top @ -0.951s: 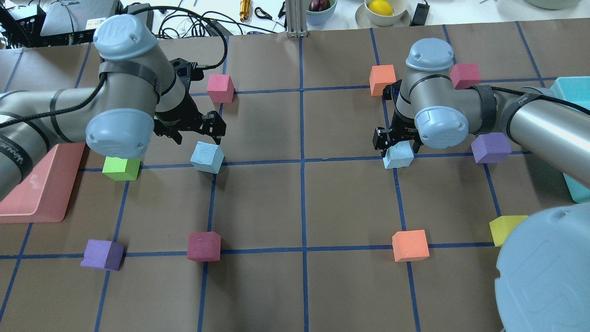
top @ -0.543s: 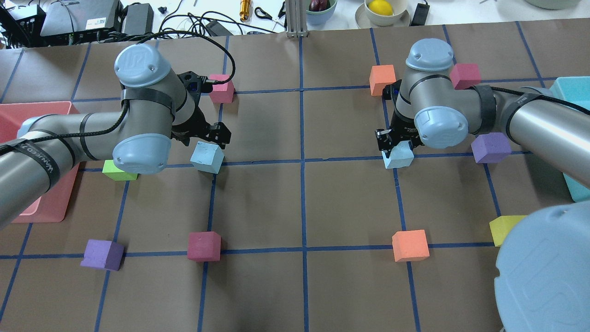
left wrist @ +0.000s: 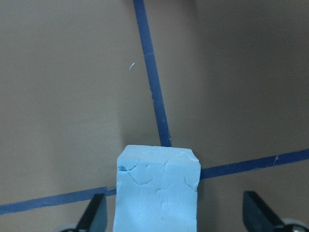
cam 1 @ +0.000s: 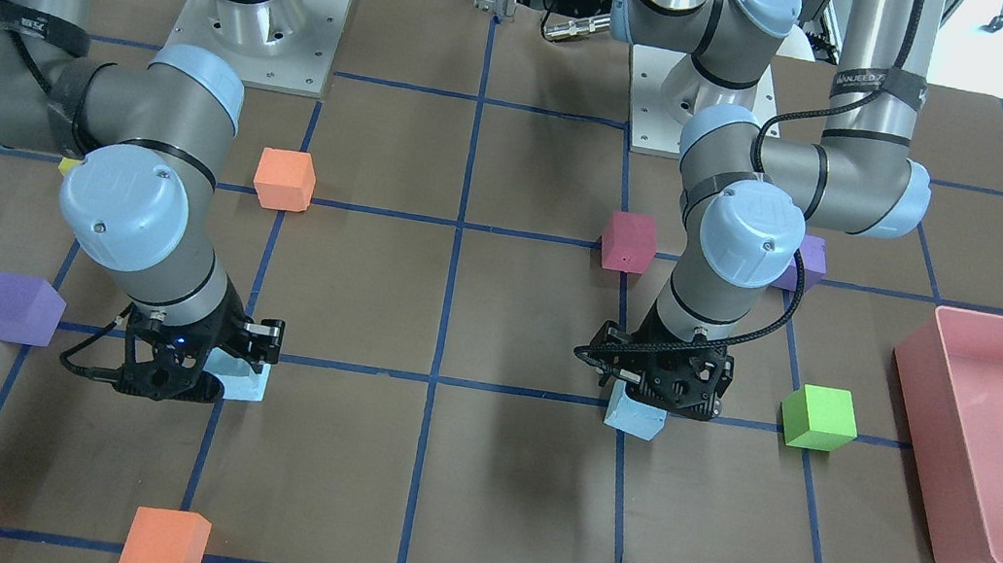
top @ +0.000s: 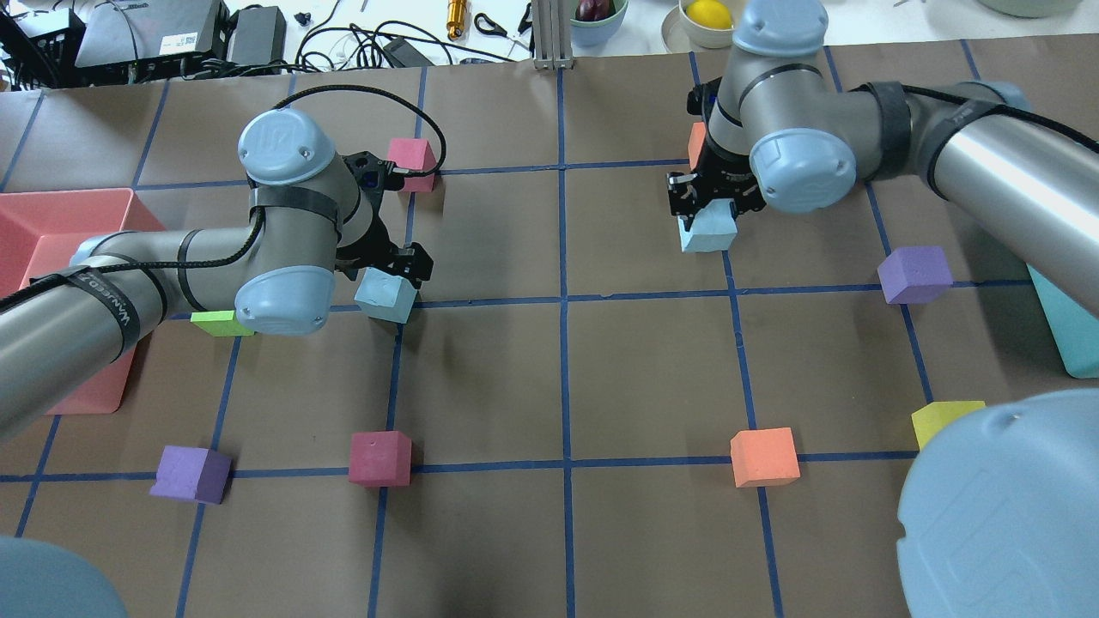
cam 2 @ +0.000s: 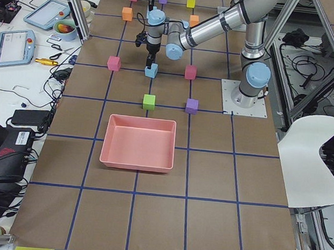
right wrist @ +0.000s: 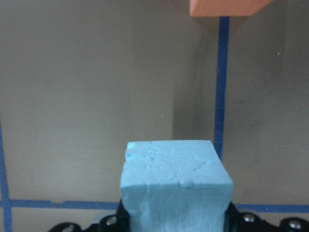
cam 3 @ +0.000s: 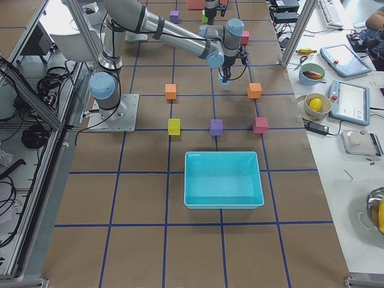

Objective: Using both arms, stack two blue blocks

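The left arm's fingers [left wrist: 95, 216] stand wide on either side of a pale sky-blue foam cube [left wrist: 157, 191] resting on the brown table [top: 481, 386]. Well to its right, the right arm's fingers [top: 678, 199] pinch the second pale blue foam cube [top: 709, 230], apparently raised.

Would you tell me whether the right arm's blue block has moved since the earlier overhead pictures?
Yes. The blue block, gripped by the right pincer, has left the tape line beside the purple cube, moving up and left in the overhead view.
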